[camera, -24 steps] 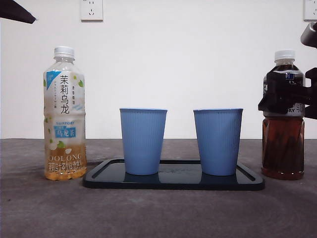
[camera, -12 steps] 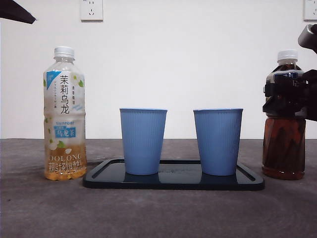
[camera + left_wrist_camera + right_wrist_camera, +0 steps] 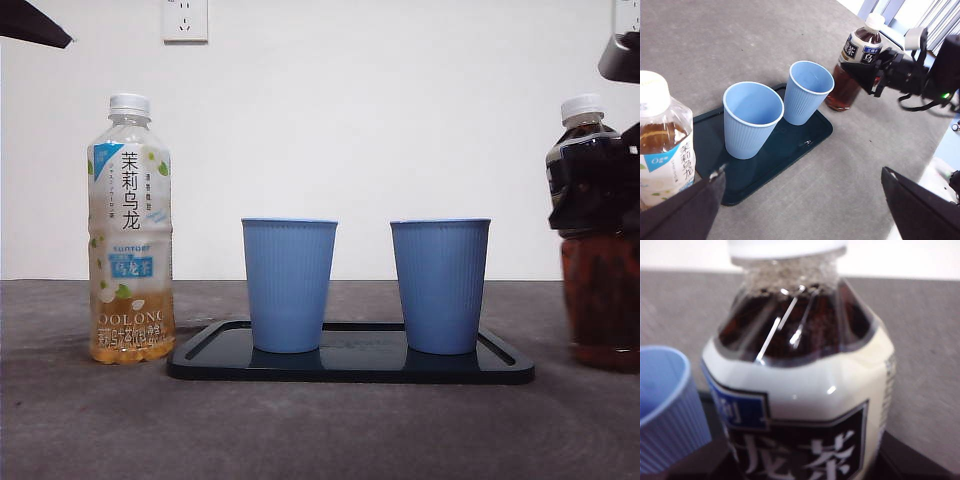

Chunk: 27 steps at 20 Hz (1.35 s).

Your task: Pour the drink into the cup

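Note:
A dark tea bottle (image 3: 600, 300) with a white cap stands at the far right, partly cut off by the picture's edge. My right gripper (image 3: 597, 192) is shut on its labelled upper body (image 3: 860, 50); the right wrist view is filled by this bottle (image 3: 800, 390). Two empty blue cups (image 3: 289, 285) (image 3: 440, 285) stand upright on a black tray (image 3: 350, 368) in the middle. The right cup (image 3: 807, 92) is the one nearer the held bottle. My left gripper (image 3: 800, 210) hangs open beside the pale oolong bottle (image 3: 662, 145), holding nothing.
The pale oolong bottle (image 3: 130, 240), capped, stands left of the tray on the grey table (image 3: 320, 430). A white wall with sockets (image 3: 185, 20) is behind. One arm shows only as a black tip (image 3: 30, 25) at the top left corner.
The dark tea bottle, held by my right gripper, has shifted to the right, away from the cups, and now looks blurred. Cups, tray and oolong bottle have not moved.

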Available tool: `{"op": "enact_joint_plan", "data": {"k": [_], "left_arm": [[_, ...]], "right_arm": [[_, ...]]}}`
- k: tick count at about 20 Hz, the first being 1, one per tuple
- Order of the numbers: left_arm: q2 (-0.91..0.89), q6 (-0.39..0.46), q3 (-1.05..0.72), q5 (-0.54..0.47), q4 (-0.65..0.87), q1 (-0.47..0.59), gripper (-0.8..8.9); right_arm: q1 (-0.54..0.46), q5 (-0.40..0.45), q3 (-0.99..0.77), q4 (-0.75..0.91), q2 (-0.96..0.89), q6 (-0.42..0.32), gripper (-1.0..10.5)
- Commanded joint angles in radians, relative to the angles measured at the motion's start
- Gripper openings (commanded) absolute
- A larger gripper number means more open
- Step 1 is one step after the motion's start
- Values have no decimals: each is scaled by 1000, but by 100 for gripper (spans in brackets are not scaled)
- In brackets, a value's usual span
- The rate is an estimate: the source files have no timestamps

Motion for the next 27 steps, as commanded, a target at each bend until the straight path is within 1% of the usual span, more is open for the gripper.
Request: {"op": "enact_joint_plan", "data": {"k": [1,4,6,7,9,12,15,19,22,24,27], "left_arm": [[6,13,20,4,10,-4,498],[6,12,20,4,10,-4,498],[6,12,20,4,10,-4,498],[6,12,20,4,10,-4,498],[6,12,20,4,10,-4,498],[6,12,20,4,10,-4,498],[6,12,20,4,-2,-4,498],[6,12,20,4,-5,-4,498],[6,11,20,4,-5,-4,498],[6,11,20,4,-5,-4,498],[6,9,20,4,-6,-4,498]], "right_arm": [[31,49,108,-214,-89,-74,199],[73,105,197,-412,-127,-119,199],[98,126,257,-528,-128,-154,199],[111,134,289,-591,-127,-180,199],[157,147,379,-759,-113,-273,199],[217,275,494,-950,-79,-360,199],[259,395,587,-1072,-27,-458,199],[319,540,669,-1173,62,-547,199],[368,632,706,-1197,136,-609,199],[397,723,718,-1198,181,-649,199],[427,822,719,-1202,225,-729,199]]}}
